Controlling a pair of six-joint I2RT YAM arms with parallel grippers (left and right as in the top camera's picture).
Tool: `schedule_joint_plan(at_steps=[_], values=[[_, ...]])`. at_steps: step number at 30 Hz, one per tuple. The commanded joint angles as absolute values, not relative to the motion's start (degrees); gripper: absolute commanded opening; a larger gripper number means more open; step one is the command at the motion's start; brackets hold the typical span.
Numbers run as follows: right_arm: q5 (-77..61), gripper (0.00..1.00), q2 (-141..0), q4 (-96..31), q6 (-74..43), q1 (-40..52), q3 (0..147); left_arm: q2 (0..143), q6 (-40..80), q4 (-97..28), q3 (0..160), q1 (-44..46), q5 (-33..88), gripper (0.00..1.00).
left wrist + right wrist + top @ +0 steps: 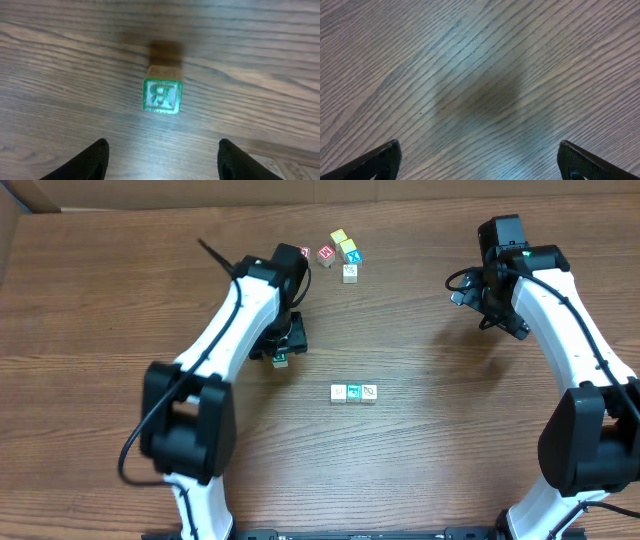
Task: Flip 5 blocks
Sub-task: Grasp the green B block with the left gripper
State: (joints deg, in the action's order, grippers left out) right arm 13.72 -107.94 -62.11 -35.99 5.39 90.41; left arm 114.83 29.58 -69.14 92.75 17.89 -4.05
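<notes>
Bare wood-grain bench (440, 440) lies open between the two arms, and its far edge runs along the top of the overhead view. The left arm (235, 320) hangs over a green-printed block (162, 95), which sits alone on the bench left of centre, apart from the others. The left jaws are partly parted and released, with the block ahead of their tips and touching neither finger. At centre, three blocks (353, 392) form a touching row. A loose cluster of blocks (345, 255) lies near the far edge. The right arm (560, 310) hovers over bare wood at right, its jaws spread wide and gripping nothing.
</notes>
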Motion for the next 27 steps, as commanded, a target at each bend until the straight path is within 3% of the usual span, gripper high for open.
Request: schedule_joint_plan(at_steps=[1, 7, 13, 27], values=[[14.0, 1.0, -106.6, -61.8, -36.0, 5.5, 90.7, 107.6, 28.4, -66.1, 87.8, 17.9, -3.5, 0.63], [14.0, 1.0, -106.6, -61.8, -36.0, 5.5, 90.7, 104.3, 28.3, -58.8, 79.3, 17.9, -3.1, 0.64], [14.0, 1.0, -106.6, -61.8, -36.0, 5.5, 90.7, 104.6, 28.5, -47.9, 73.4, 17.1, -3.2, 0.57], [14.0, 1.0, -106.6, -61.8, -36.0, 5.5, 90.7, 104.9, 28.3, -42.7, 71.1, 15.5, -4.8, 0.48]])
